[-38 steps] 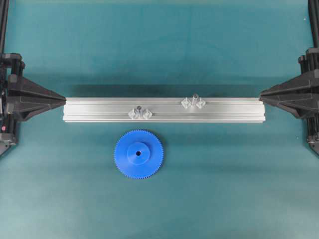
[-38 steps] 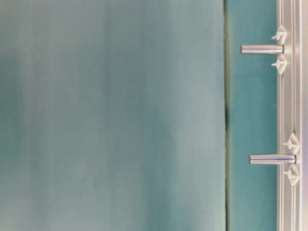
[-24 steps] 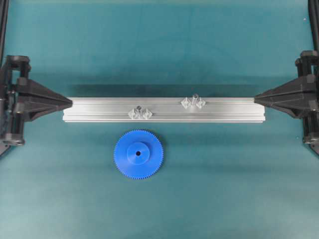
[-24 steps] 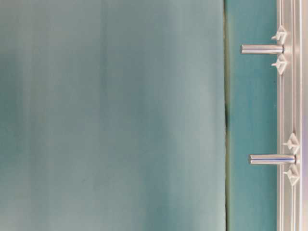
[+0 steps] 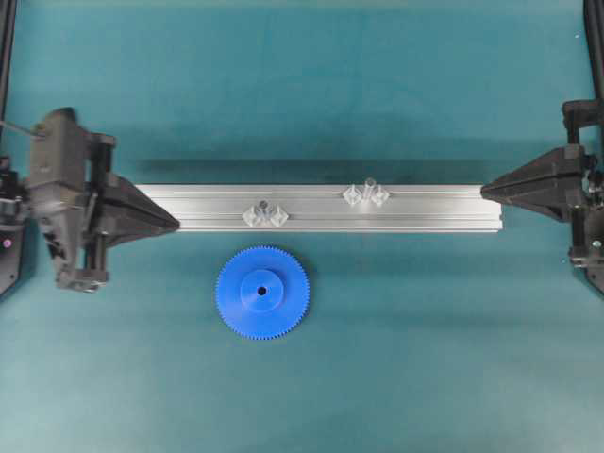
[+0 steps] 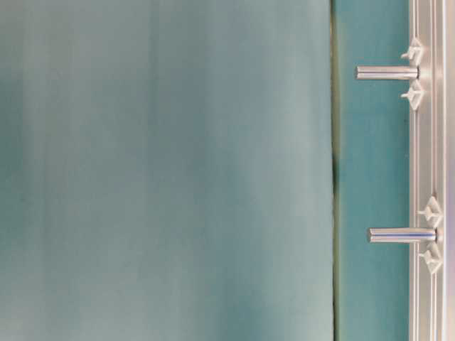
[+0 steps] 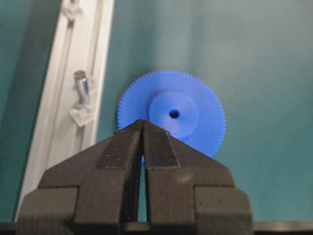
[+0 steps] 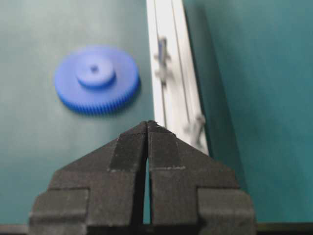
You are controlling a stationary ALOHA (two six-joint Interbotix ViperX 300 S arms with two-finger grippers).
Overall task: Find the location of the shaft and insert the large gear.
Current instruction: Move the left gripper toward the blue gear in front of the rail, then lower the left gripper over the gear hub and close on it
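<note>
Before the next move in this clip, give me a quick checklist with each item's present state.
1. Large gear lies flat on the mat, hub up, free of both arms: ok.
2. Left gripper open to take the gear: not ok, jaws shut.
3. Right gripper clear of the gear: ok, shut at the rail's far end.
4. Shafts upright and bare on the rail: ok.
5. Which shaft suits the gear: cannot tell.
</note>
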